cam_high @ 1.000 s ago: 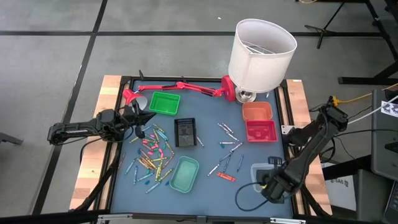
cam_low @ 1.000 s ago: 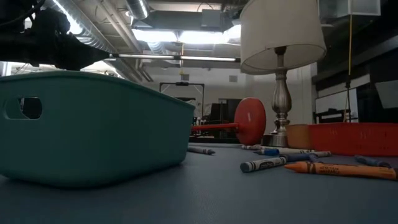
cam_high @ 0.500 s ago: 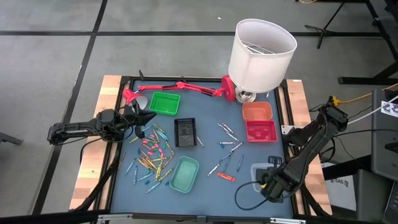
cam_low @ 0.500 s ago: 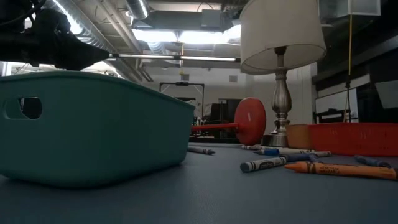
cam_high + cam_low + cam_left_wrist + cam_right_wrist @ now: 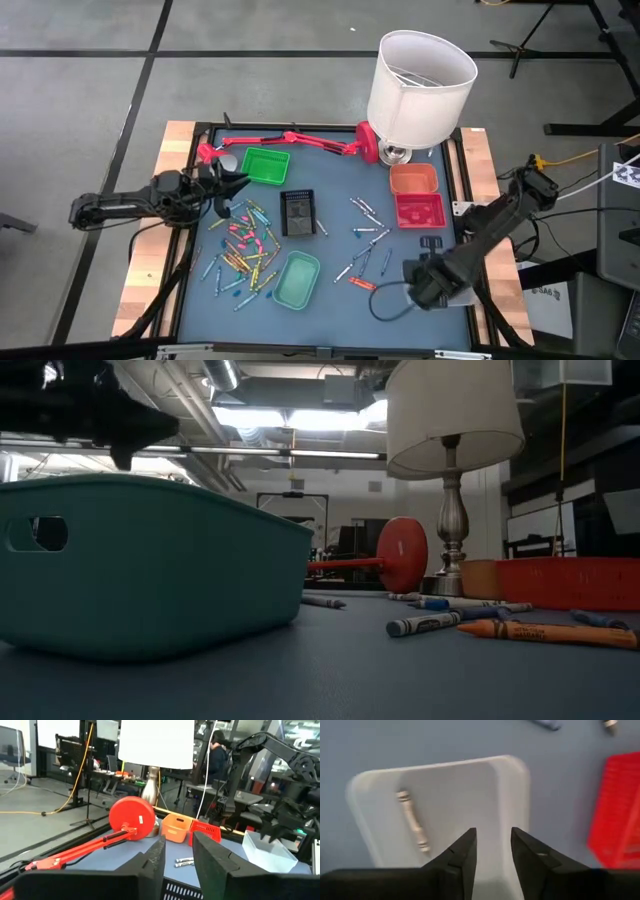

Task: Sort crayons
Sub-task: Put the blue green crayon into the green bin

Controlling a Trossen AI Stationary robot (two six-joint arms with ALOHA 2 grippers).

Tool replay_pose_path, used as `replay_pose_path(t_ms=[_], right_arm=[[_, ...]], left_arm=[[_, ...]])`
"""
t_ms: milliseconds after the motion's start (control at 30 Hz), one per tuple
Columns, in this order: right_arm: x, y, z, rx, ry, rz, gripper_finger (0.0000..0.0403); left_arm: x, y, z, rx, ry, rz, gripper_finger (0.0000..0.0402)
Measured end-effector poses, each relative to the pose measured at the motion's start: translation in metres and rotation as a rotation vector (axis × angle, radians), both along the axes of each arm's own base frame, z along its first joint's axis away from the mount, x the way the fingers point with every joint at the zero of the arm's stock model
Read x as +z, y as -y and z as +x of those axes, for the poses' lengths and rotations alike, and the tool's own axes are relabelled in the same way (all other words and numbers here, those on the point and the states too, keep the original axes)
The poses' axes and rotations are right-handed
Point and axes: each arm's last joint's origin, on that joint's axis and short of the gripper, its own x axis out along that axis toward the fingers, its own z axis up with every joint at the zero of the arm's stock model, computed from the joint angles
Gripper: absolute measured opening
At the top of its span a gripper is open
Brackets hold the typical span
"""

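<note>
1. The right gripper [image 5: 492, 852] hangs released over a pale tray [image 5: 465, 795] at the frame's lower right; one silvery crayon [image 5: 412, 827] lies inside.
2. The left gripper [image 5: 177, 851], parted and empty, sits left of the green tray [image 5: 264, 165].
3. Loose crayons [image 5: 245, 245] crowd the surface's lower left.
4. No writing is legible.

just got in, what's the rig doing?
Sorting crayons into small coloured trays. The right pincer hangs open over the pale tray, where one silvery crayon lies. The left pincer is open, holding nothing, by the green tray above the main pile. Most crayons are unsorted on the blue mat.
</note>
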Motion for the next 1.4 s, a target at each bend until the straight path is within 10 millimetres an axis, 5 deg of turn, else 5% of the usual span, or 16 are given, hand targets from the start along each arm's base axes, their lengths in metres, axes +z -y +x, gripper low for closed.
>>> replay_pose_path(t_ms=[400, 567, 1400], right_arm=[[0.001, 0.063, 0.033, 0.06, -0.102, -0.024, 0.0117], [0.001, 0.076, 0.039, 0.034, -0.09, -0.043, 0.0117], [0.001, 0.067, 0.07, 0.1, 0.218, 0.068, 0.0117]], left_arm=[[0.029, -0.004, 0.033, 0.007, -0.67, -0.108, 0.0079], [0.022, -0.005, 0.035, 0.046, -0.918, -0.221, 0.0079], [-0.031, -0.019, 0.061, 0.124, -1.34, -0.37, 0.0078]])
